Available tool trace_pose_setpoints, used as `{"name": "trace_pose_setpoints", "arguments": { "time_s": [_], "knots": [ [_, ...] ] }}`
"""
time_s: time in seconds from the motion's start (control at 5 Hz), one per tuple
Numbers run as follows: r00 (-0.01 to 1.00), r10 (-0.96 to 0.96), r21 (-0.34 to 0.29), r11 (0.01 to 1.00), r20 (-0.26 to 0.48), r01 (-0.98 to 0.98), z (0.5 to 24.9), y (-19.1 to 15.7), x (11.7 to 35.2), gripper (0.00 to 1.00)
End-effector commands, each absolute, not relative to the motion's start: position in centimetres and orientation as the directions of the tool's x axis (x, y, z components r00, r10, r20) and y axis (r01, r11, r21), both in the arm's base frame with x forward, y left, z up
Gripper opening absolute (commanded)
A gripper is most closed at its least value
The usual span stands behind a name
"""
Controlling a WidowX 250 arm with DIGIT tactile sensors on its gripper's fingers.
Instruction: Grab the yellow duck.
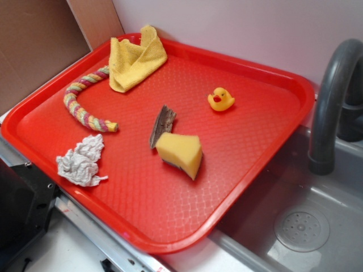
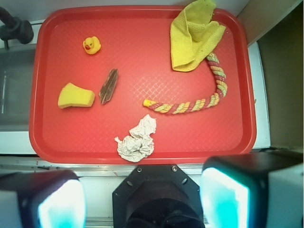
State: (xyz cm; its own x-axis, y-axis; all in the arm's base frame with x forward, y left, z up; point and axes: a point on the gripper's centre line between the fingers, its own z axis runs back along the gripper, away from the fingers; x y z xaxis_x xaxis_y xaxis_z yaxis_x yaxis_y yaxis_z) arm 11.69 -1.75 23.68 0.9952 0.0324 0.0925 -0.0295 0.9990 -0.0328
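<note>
The yellow duck sat in the upper left of the wrist view, alone on the red tray near its far rim. Looked light, glossy and squishy (probably slippery), so I'd pinch the body sideways, not the head. Plenty of open room around it; the sponge was well apart. Gripper jaws were wide apart, holding nothing.

End effector seen from wrist view: two broad fingers, dark casing, blurred, inner faces glowing pale cyan-white; black angular mount between them, two small screws on upper edge, round dark opening below; in exterior view, black robot part with small screws at lower left corner
</note>
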Motion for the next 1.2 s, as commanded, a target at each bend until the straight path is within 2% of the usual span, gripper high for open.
{"name": "trace_pose_setpoints", "arguments": {
  "time_s": [0.0, 0.2, 0.4, 0.6, 0.8, 1.0],
  "knots": [
    [0.995, 0.032, -0.033, 0.999, 0.092, -0.029, 23.7, -1.7, 11.7, 1.00],
    [0.961, 0.257, -0.019, 0.966, 0.098, -0.256, 22.8, -2.9, 12.9, 1.00],
    [0.865, 0.473, -0.088, 0.881, 0.169, -0.465, 20.7, -4.9, 15.2, 1.00],
    [0.809, 0.560, -0.116, 0.829, 0.180, -0.548, 18.4, -6.7, 19.0, 1.00],
    [0.778, 0.599, -0.180, 0.800, 0.191, -0.572, 15.5, -8.4, 23.1, 1.00],
    [0.789, 0.578, -0.145, 0.816, 0.208, -0.560, 13.4, -9.6, 26.1, 1.00]
  ]
}}
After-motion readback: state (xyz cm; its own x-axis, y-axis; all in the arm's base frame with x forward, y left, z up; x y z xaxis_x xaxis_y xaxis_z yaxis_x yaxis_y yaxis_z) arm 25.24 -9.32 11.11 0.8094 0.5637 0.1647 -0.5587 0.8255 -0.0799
